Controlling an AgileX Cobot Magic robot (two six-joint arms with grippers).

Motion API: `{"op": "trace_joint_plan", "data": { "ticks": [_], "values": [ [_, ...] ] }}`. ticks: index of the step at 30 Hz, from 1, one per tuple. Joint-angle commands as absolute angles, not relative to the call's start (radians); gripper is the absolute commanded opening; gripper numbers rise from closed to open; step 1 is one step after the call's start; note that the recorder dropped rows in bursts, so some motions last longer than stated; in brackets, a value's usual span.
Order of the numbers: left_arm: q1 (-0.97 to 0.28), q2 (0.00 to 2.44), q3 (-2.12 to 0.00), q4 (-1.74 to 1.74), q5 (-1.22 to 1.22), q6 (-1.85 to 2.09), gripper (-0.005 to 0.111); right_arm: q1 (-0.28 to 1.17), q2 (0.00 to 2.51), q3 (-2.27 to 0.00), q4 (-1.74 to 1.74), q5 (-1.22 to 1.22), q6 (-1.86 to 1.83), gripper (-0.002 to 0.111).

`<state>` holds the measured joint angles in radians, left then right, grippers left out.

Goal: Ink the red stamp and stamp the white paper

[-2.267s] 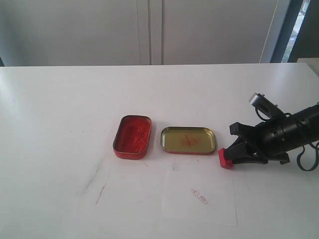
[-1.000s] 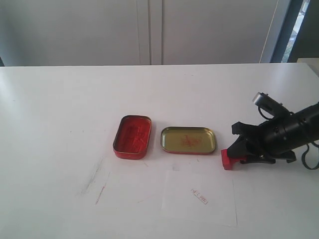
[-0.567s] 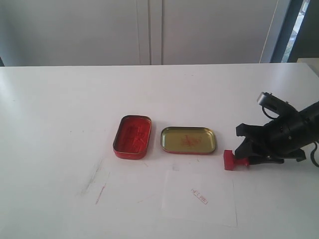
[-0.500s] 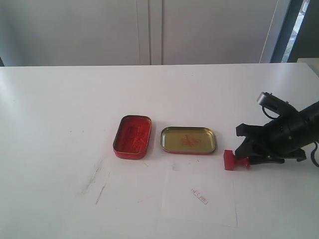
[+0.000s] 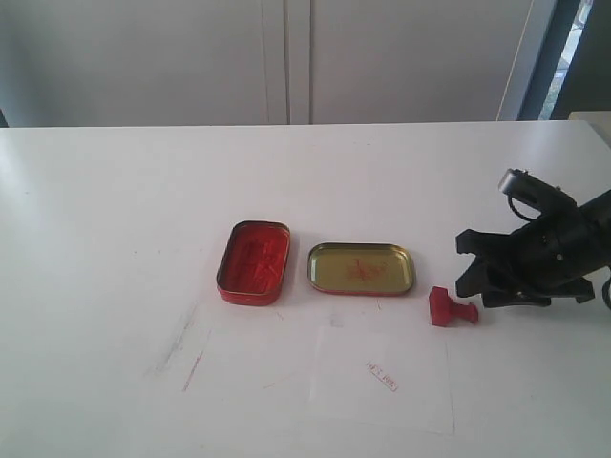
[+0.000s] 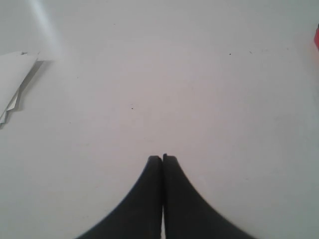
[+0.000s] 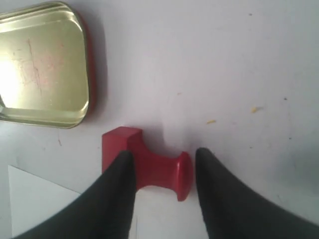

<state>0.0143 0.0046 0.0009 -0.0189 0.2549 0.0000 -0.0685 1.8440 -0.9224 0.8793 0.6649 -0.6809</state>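
Right of the gold-lined lid (image 5: 361, 268), the red stamp (image 5: 449, 308) lies on its side on the bench (image 5: 115, 210), block end towards the lid, knobbed handle towards the arm; it is just beyond the far right corner of the white paper (image 5: 410, 391), not on it.

Change over the last couple of seconds: earlier the right gripper (image 5: 468, 265) has the stamp tucked between its fingers; now it sits further right, and the stamp is left behind on the bench, slid slightly rightwards from where it was; ink tin (image 5: 254, 261), lid and paper unmoved.

Right wrist view: fingers (image 7: 117, 189) part open, one either side of the handle of the red stamp (image 7: 144, 164); nothing pinched; the stamp rests by its own weight; a corner of the paper (image 7: 35, 209) shows beside it.

Left gripper (image 6: 162, 159): fingers pressed together, holding nothing, over bare bench, away from the work.

Reading: the paper carries a small red mark (image 5: 382, 375); with the stamp let go and the arm backing off, the inking and stamping look done; probably only the retreat is left; a stamp on its side could smear ink on the bench.
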Motion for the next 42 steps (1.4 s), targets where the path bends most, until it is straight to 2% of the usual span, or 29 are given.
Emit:
{"op": "trace_joint_plan", "data": {
  "ticks": [1, 5, 13, 21, 27, 31, 42],
  "values": [
    [0.01, 0.0, 0.0, -0.022, 0.254, 0.0, 0.0, -0.073, 1.792, -0.919, 0.84, 0.65, -0.643, 0.039],
    [0.01, 0.0, 0.0, -0.022, 0.254, 0.0, 0.0, -0.073, 1.77, -0.919, 0.755, 0.65, -0.556, 0.03],
    [0.01, 0.0, 0.0, -0.022, 0.254, 0.0, 0.0, -0.073, 1.764, -0.919, 0.647, 0.669, -0.463, 0.0],
    [0.01, 0.0, 0.0, -0.022, 0.254, 0.0, 0.0, -0.073, 1.747, -0.919, 0.492, 0.71, -0.342, 0.0],
    [0.01, 0.0, 0.0, -0.022, 0.254, 0.0, 0.0, -0.073, 1.645, -0.913, 0.287, 0.76, -0.17, 0.0],
    [0.01, 0.0, 0.0, -0.022, 0.254, 0.0, 0.0, -0.073, 1.584, -0.867, 0.283, 0.753, -0.155, 0.0],
    [0.01, 0.0, 0.0, -0.022, 0.254, 0.0, 0.0, -0.073, 1.141, -0.686, 0.257, 0.727, -0.154, 0.0]
  ]
}}
